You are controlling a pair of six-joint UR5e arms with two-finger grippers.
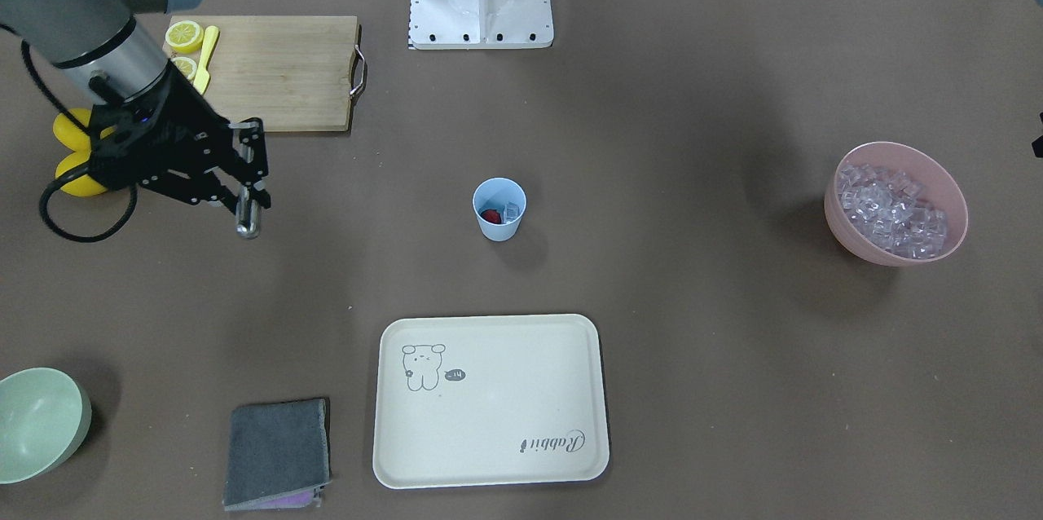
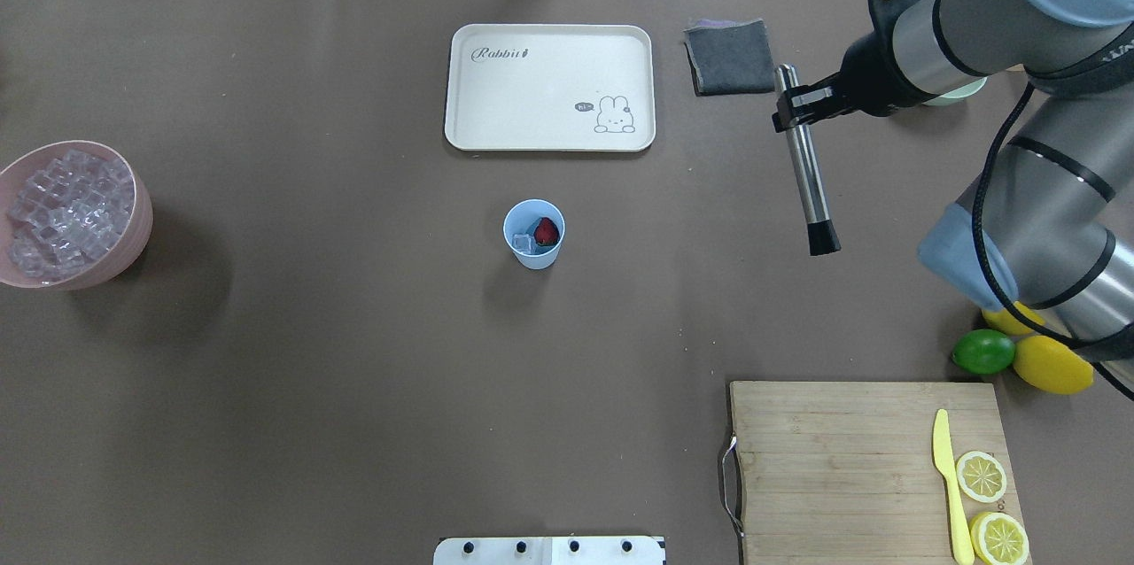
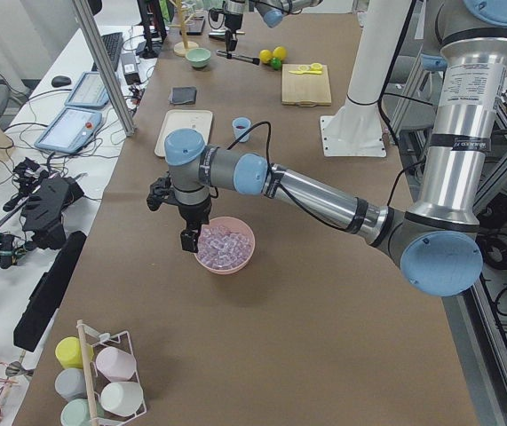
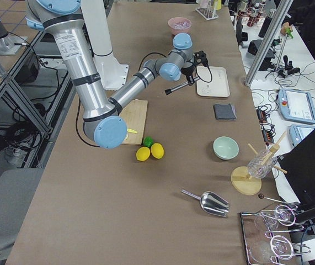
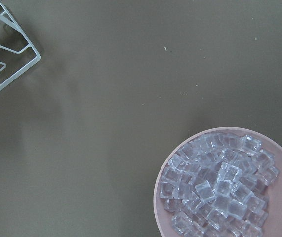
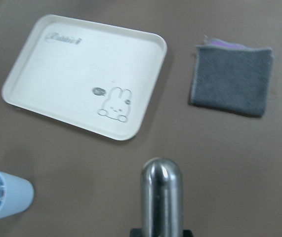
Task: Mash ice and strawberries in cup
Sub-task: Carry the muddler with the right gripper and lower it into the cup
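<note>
The pale-blue cup stands at the table's middle, with one red strawberry and an ice cube inside. It also shows in the front view and low left in the right wrist view. My right gripper is shut on a steel muddler, held above the table well to the cup's right. More ice fills a pink bowl at the far left. My left gripper hovers at that bowl's edge; it is open.
A cream tray and a grey cloth lie beyond the cup. A cutting board with lemon slices and a yellow knife lies at the near right, lemons and a lime beside it. A pale-green bowl stands behind the right arm.
</note>
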